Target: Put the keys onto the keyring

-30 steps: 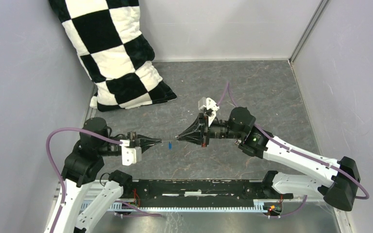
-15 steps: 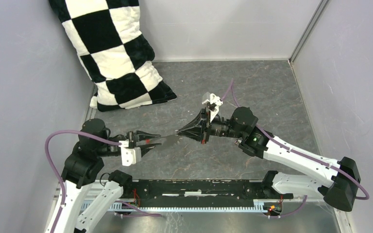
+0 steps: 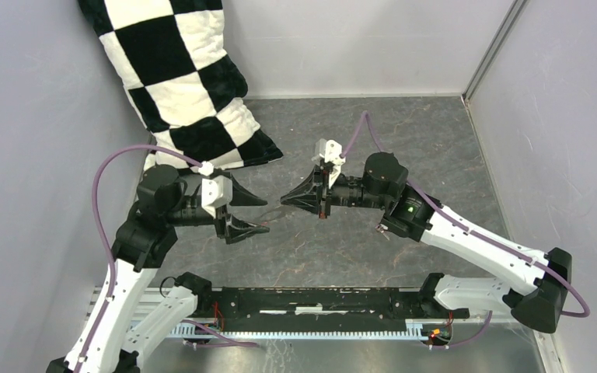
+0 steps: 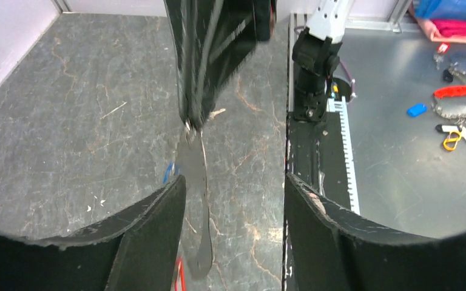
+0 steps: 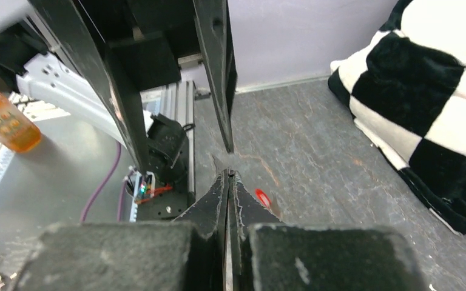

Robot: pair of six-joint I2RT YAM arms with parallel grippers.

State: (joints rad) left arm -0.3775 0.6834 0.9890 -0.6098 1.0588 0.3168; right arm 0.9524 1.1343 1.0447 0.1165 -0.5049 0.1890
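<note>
My right gripper (image 3: pixel 283 201) is shut on the keyring (image 4: pixel 195 182), a thin grey hoop that hangs blurred from its tip above the grey floor. A blue key (image 4: pixel 168 172) shows at the hoop's left side. A red key (image 4: pixel 178 276) shows near its lower end, and again beside the shut right jaws (image 5: pixel 263 198). My left gripper (image 3: pixel 264 215) is open, just left of the right one. In the left wrist view the left gripper (image 4: pixel 233 182) has the hoop just inside its left finger, touching neither finger. A dark key does not show.
A black-and-white checked pillow (image 3: pixel 179 85) leans in the back left corner. Grey walls close in both sides and the back. A black rail (image 3: pixel 319 299) runs along the near edge. Small tools (image 4: pixel 458 109) and an orange bottle (image 5: pixel 3 121) lie on the metal bench beyond.
My left gripper has opened, let go, and turned. The right gripper stays shut with the keyring, shifted slightly away; the ring now swings.
</note>
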